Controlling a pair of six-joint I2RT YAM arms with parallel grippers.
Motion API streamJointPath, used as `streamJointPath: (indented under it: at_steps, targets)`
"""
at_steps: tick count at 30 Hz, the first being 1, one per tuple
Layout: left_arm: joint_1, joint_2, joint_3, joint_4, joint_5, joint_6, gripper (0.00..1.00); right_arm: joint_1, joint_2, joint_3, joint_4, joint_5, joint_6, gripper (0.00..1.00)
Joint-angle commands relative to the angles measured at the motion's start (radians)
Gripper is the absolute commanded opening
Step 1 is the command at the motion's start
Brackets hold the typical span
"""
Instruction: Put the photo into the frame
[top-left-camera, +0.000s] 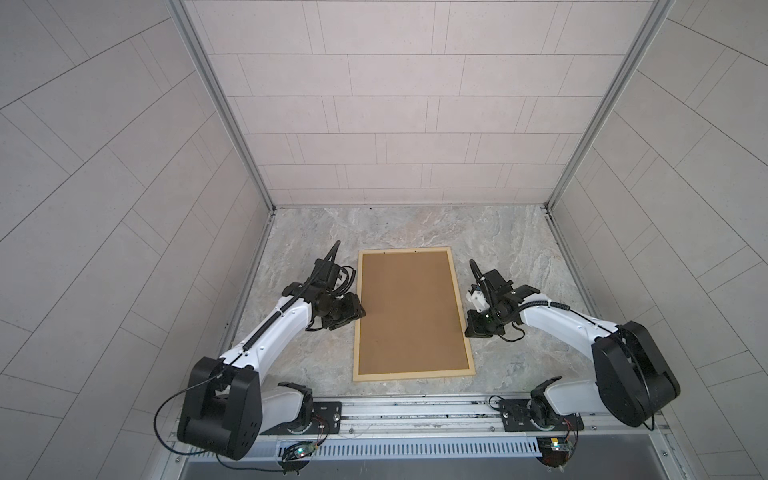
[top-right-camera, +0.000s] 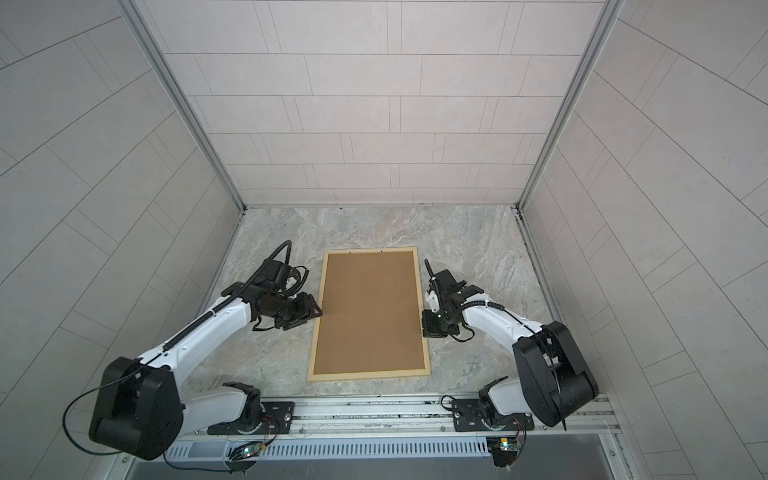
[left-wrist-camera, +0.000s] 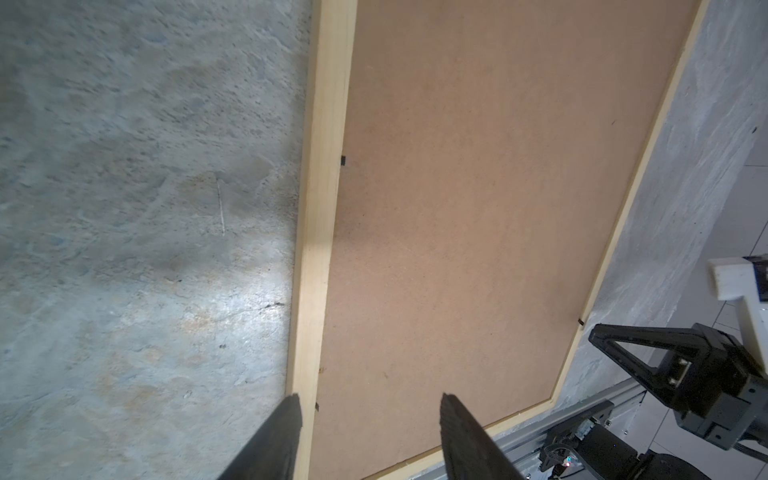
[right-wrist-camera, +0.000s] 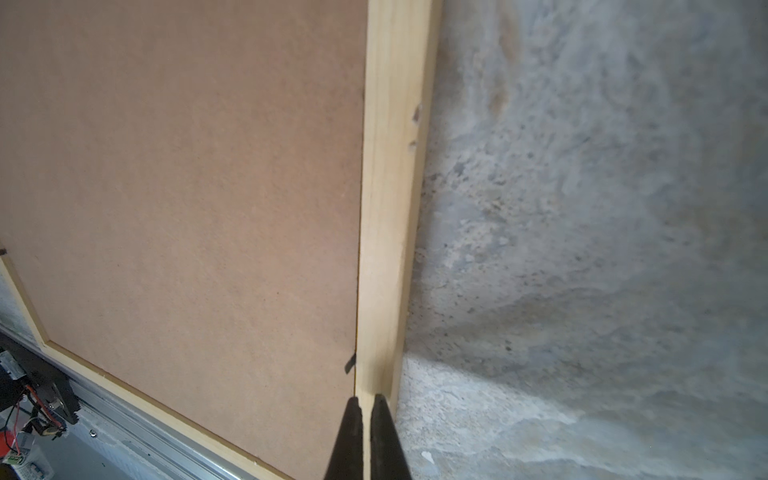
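1. The frame (top-left-camera: 413, 375) (top-right-camera: 370, 376) lies flat near the middle of the marbled surface (top-left-camera: 519, 249), its long sides running away from my base rail (top-left-camera: 415, 409). It sits between my two arms.
2. A brown backing board (top-left-camera: 411, 311) (top-right-camera: 368, 316) fills the frame's opening. Only the pale wood bars show around it.
3. My left tool (top-left-camera: 357, 311) (top-right-camera: 313, 309) is at the frame's left long bar, about halfway along.
4. In the left wrist view the left tool (left-wrist-camera: 374, 436) stands moderately wide and grips nothing. One finger (left-wrist-camera: 286, 440) is over the bar's outer edge (left-wrist-camera: 320, 249), and the other is over the board (left-wrist-camera: 478, 208).
5. My right tool (top-left-camera: 466, 330) (top-right-camera: 424, 328) is at the right long bar, low to the surface.
6. In the right wrist view the right tool (right-wrist-camera: 368, 415) is closed, with only a thin sliver of wood showing between the tips. The tips sit over the bar (right-wrist-camera: 386, 208), and I cannot tell whether they touch it.
7. A small black tab (right-wrist-camera: 350, 362) sits on the seam between board (right-wrist-camera: 187, 187) and bar, just beside the right tips.
8. Two similar tabs (left-wrist-camera: 343, 161) (left-wrist-camera: 580, 321) show on the seams in the left wrist view.
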Motion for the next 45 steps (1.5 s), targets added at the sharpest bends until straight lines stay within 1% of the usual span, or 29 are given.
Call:
streamJointPath:
  at_steps: [1, 8, 28, 38, 41, 45]
  targets:
    - [-0.005, 0.01, -0.007, 0.022, 0.016, -0.004, 0.59, 0.008, 0.01, 0.025, -0.022, 0.037, 0.0, 0.0]
    - [-0.005, 0.022, -0.008, 0.036, 0.029, 0.004, 0.59, 0.013, 0.063, 0.047, -0.03, 0.046, -0.004, 0.0]
    - [-0.005, 0.012, -0.019, 0.033, 0.035, 0.018, 0.59, 0.068, 0.169, 0.074, -0.023, 0.059, 0.002, 0.0]
    - [-0.005, 0.016, -0.007, 0.01, 0.021, 0.037, 0.59, 0.109, 0.248, 0.061, -0.033, 0.104, 0.009, 0.0]
    - [-0.005, 0.017, 0.0, 0.002, 0.018, 0.042, 0.59, 0.11, 0.258, 0.049, -0.031, 0.111, 0.013, 0.0]
    - [-0.005, 0.018, 0.001, -0.004, 0.012, 0.047, 0.59, 0.11, 0.231, 0.085, -0.049, 0.106, 0.002, 0.0]
